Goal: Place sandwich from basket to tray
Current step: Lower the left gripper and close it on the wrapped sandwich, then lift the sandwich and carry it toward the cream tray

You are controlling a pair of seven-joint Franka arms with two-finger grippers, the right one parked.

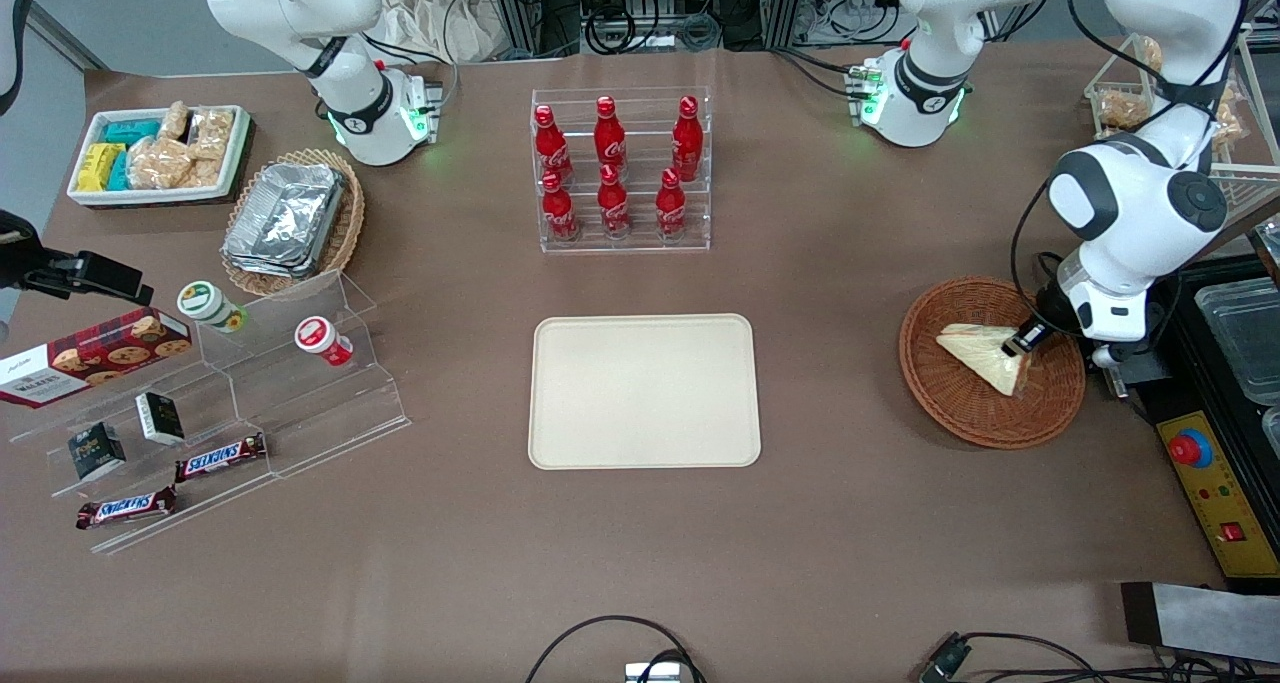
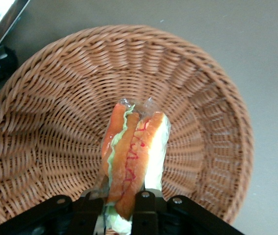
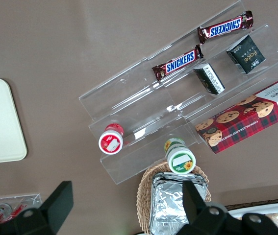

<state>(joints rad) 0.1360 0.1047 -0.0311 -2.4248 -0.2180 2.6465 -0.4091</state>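
The sandwich (image 1: 985, 353), a pale bread wedge in clear wrap, lies in the round reddish-brown wicker basket (image 1: 950, 403) toward the working arm's end of the table. My left gripper (image 1: 1027, 343) is down in the basket at the sandwich's wide end. In the left wrist view the fingers (image 2: 146, 213) are closed on either side of the sandwich (image 2: 134, 152), whose orange and green filling faces the camera, with the basket (image 2: 45, 122) beneath. The cream-beige tray (image 1: 643, 391) lies flat in the table's middle, with nothing on it.
A clear rack of red soda bottles (image 1: 620, 168) stands farther from the front camera than the tray. A control box with a red button (image 1: 1205, 463) and a clear container (image 1: 1245, 333) sit beside the basket. Snack shelves (image 1: 200, 413), foil containers (image 1: 285, 218) and a white bin (image 1: 160, 153) lie toward the parked arm's end.
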